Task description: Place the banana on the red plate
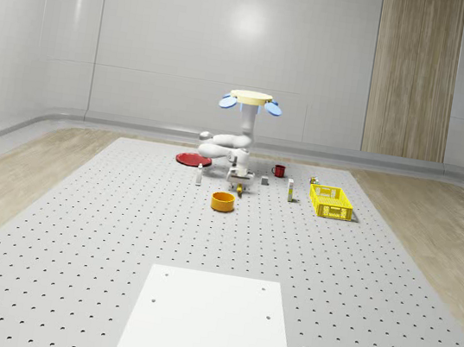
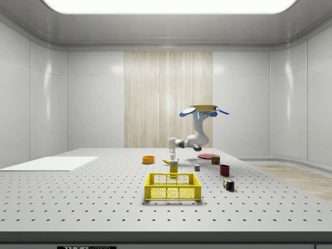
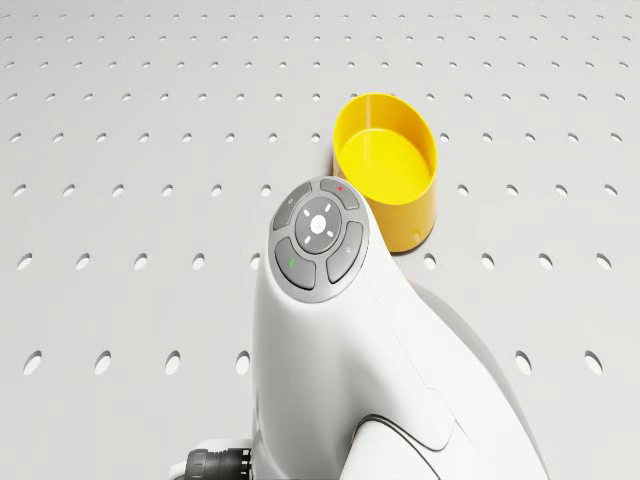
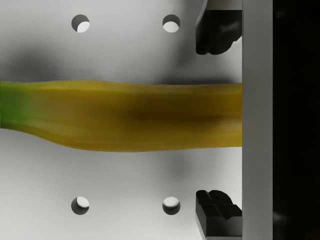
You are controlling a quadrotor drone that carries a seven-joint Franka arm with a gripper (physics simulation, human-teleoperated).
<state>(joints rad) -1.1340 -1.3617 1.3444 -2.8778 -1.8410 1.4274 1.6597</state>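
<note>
Perforated grey counter lies under the banana, straddled but ungripped by the open hand; rolling away could be caused by uneven closing.

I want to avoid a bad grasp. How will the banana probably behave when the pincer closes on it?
The banana looks long and smooth-skinned, so it may slip or pivot. Its rounded sides could roll on the flat table. The pincer straddles it, open; a gentle squeeze seems wise.

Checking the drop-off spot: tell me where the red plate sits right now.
The red plate lies flat on the perforated table, toward the whole-scene view's left of the hovering drone, behind the orange bowl.
</note>
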